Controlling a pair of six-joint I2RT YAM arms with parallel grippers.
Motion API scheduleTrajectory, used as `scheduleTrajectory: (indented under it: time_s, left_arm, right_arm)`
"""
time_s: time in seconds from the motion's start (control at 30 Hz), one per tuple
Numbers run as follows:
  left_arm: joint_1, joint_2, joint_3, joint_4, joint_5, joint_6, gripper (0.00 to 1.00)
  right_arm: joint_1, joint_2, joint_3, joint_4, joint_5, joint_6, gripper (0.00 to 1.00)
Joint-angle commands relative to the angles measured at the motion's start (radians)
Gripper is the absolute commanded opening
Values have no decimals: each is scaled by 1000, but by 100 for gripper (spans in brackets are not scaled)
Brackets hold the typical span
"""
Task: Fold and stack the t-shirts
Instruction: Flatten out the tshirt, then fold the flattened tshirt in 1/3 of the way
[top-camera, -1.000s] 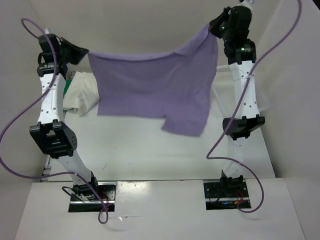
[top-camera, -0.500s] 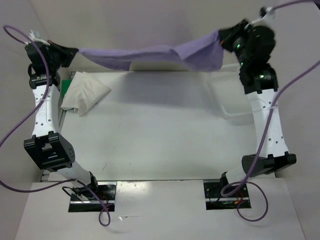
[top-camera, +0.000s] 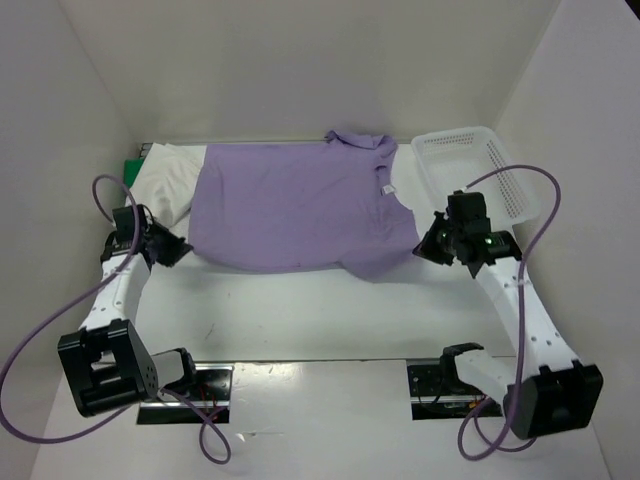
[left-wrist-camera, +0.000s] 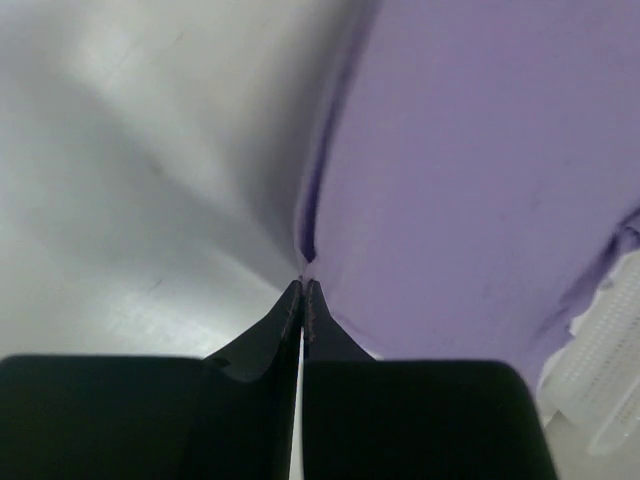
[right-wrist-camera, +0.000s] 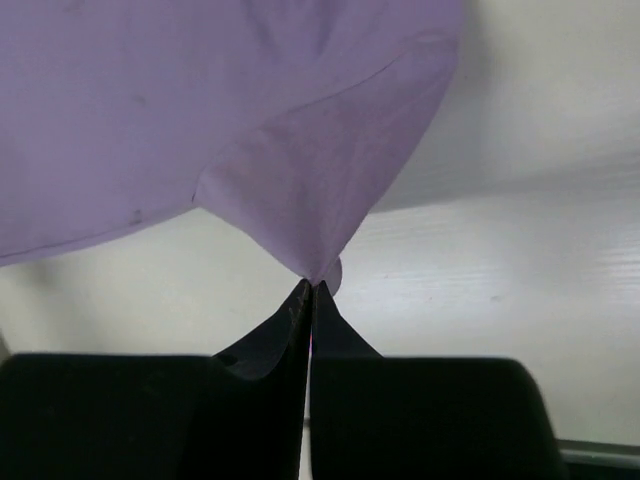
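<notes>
Top view: the lavender t-shirt lies spread flat at upper centre of the table, overlapping the white t-shirt at upper left, with a sliver of the green t-shirt beyond. The basket sits at upper right. The left gripper and right gripper are at the lavender shirt's two lower corners.

Left wrist view: the jaws are clenched on the cloth edge at centre frame, and the fabric tents up to the tips.

Right wrist view: the jaws are pinched tight on a corner drawn to a point.

The shirt looks light, limp and easily creased, so corners and hems seem the best holds.
</notes>
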Motion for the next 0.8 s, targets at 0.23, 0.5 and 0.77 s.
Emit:
scheduleTrajectory:
  time_s: [0.23,0.5,0.77]
  left_arm:
    - [15,-74,1,-254,64,92,0]
    - [15,60,65,-102,56,43,0]
    - [15,301,221,39,50,-9,0]
  right_arm:
    - [-1,-304,-17,-340,-117,110,0]
    - [-1,1,36,19,-12,97,0]
    - [-11,408,318,191,97,18,0]
